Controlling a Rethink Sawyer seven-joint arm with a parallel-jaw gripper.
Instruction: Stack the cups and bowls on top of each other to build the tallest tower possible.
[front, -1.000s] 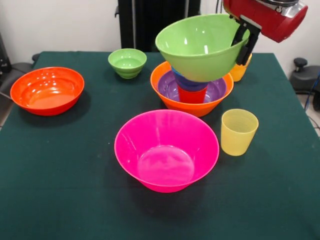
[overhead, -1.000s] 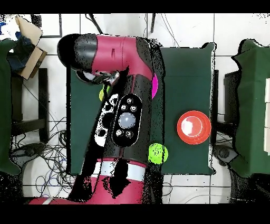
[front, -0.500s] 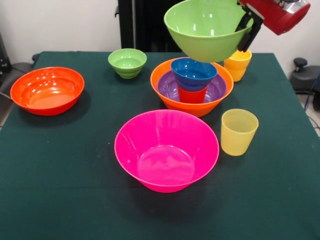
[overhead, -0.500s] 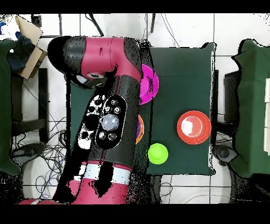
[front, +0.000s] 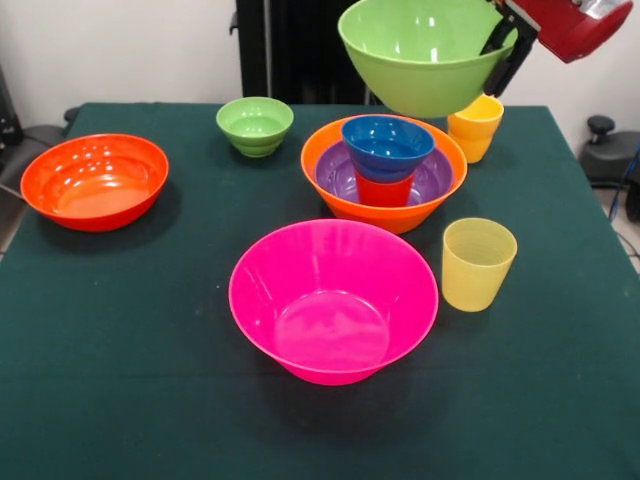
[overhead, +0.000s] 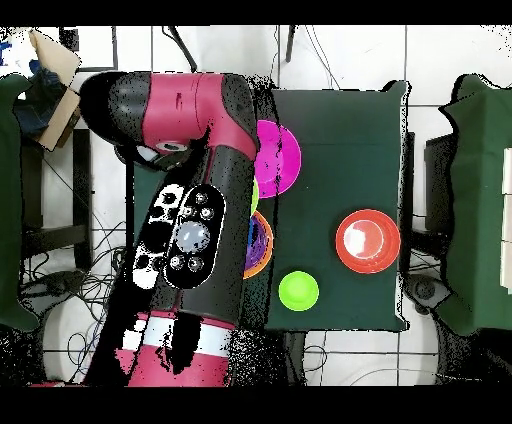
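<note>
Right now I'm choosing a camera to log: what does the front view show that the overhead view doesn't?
Front only: the end effector shut on the medium green bowl, both yellow cups, and the blue bowl in the tower.
Overhead only: the arm covering those.
Both: pink bowl, red-orange bowl, small green bowl.

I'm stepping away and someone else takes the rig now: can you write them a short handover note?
Gripper: jaws shut on the rim of the medium green bowl, held in the air above and in front of the tower.
Tower so far: large orange bowl, purple bowl, red-orange cup, small blue bowl on top.
Loose on the table: pink bowl, red-orange bowl, small green bowl, two yellow cups.
Left: stack the held bowl and all loose pieces.
</note>
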